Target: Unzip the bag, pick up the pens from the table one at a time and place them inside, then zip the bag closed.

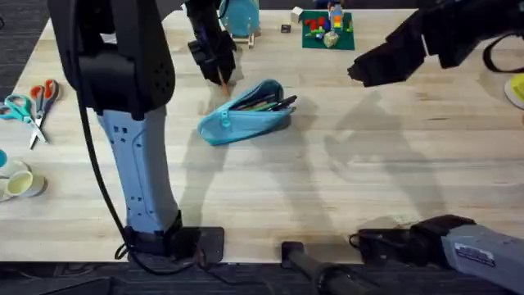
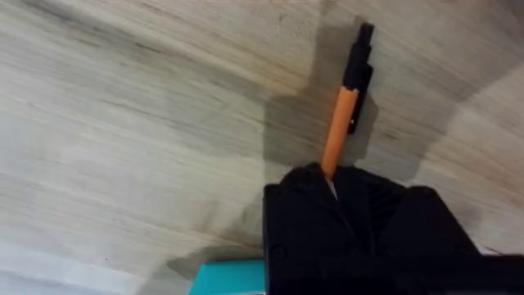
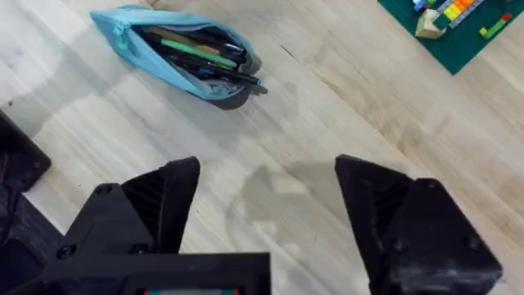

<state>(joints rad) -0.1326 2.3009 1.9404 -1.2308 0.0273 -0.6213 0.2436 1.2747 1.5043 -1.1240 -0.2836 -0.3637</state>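
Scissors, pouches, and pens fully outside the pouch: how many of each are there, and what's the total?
Scissors: 2, orange-handled scissors and teal-handled scissors
Pouch: 1
Pens outside it: 1, the orange pen
Total: 4

No text can be read. A small label on the right arm, lower right of the overhead frame, is too blurred to make out.

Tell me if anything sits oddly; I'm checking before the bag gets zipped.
A black pen pokes out past the open end of the bag, so the zipper could catch it. The left gripper holds the orange pen.
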